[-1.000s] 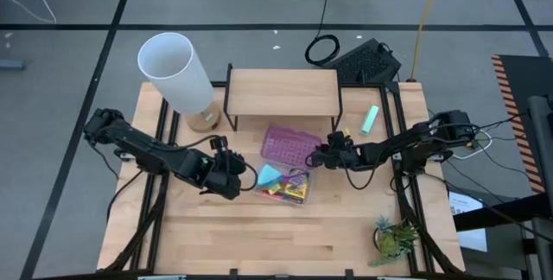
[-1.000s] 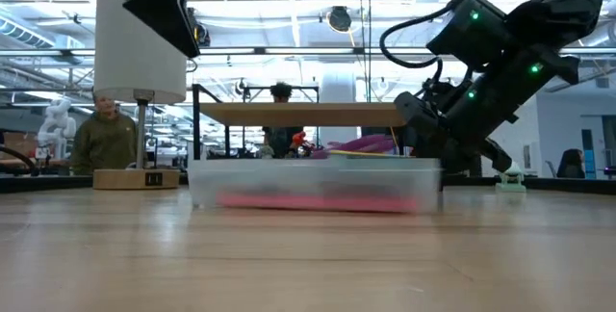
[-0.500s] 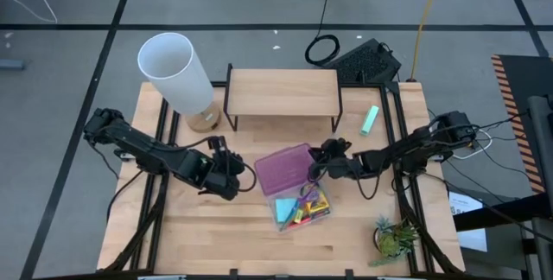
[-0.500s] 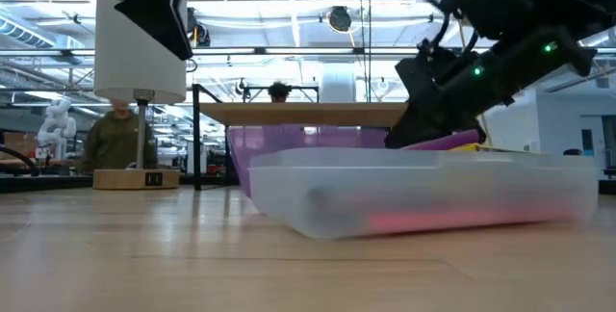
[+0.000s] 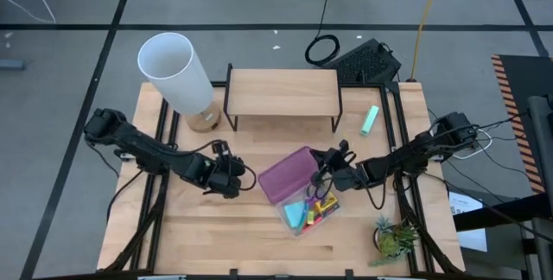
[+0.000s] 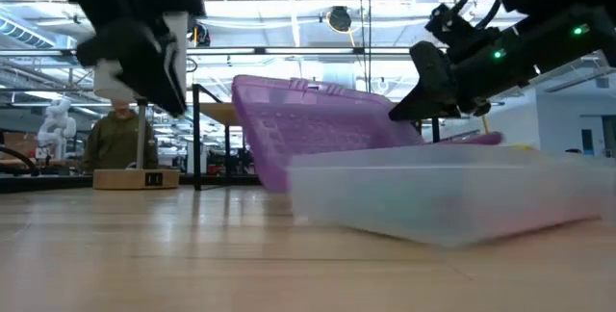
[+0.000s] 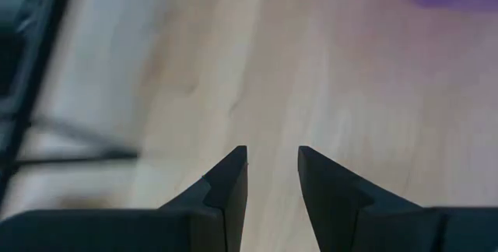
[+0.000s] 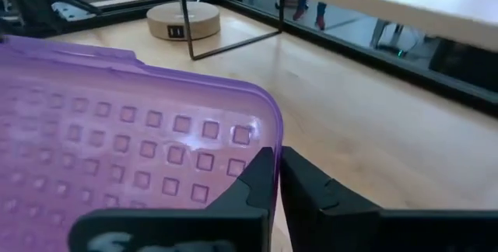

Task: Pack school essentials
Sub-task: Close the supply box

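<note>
At the far left of the table stands the lamp (image 5: 177, 73) with its white shade, clear of the work; behind the middle is the small wooden shelf (image 5: 282, 92).

My left gripper (image 5: 235, 180) hangs low over bare wood just left of the case, its fingers (image 7: 229, 186) a narrow gap apart and holding nothing. I judge it is moving down there to steady or stop the case if it slides, not to grip.

Centre: the clear case (image 5: 307, 213) sits skewed on the table, with its purple lid (image 5: 289, 174) tipped up on the side toward the left arm. The low view shows the lid leaning open above the clear tray (image 6: 452, 192). The school supplies (image 5: 309, 211) lie inside the tray: a blue pad and yellow, pink and orange pieces, jumbled; I cannot pick out single items. So the packing looks largely done, and the lid is what remains.

My right gripper (image 5: 327, 169) is at the lid's far right corner. In the right wrist view its fingers (image 8: 261, 176) are nearly together with the lid's corner (image 8: 257, 124) just ahead; I cannot tell whether they pinch the rim or only press on it. I read this as holding the lid for closing.

Further right, a light green eraser-like piece (image 5: 370, 119) lies alone, well apart from the case, still unpacked. The potted plant (image 5: 396, 237) sits at the near right corner.
</note>
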`<act>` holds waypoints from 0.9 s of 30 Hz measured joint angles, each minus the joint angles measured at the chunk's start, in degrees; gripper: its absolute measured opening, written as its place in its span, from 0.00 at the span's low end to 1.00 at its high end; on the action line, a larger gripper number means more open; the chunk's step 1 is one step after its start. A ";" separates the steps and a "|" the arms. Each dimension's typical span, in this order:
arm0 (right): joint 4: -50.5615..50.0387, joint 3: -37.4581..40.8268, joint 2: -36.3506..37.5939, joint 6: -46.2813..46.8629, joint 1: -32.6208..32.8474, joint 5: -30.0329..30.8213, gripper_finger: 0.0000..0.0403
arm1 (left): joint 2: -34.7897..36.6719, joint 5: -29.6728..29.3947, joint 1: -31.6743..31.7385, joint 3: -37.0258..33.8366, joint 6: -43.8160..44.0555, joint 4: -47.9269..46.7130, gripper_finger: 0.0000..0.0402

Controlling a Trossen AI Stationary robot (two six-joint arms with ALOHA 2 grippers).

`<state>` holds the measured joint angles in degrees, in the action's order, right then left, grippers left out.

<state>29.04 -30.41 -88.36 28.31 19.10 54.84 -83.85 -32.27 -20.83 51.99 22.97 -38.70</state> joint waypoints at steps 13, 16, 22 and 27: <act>-0.07 0.00 0.02 -2.88 1.32 2.64 0.02 | -1.83 16.23 5.45 -17.11 -26.09 56.02 0.30; 0.32 0.00 0.02 -3.17 0.98 3.44 0.03 | -3.30 18.42 5.91 -17.10 -26.11 60.00 0.30; 1.26 0.00 0.02 -4.02 0.85 3.53 0.13 | -5.81 22.47 5.76 -16.34 -28.92 64.03 0.30; 1.42 0.00 3.00 -5.84 1.58 3.44 0.29 | -5.95 22.56 5.76 -14.85 -29.30 64.87 0.30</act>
<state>30.46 -30.41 -85.36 22.47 20.68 58.28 -89.80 -9.72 -15.07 37.15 -6.33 26.17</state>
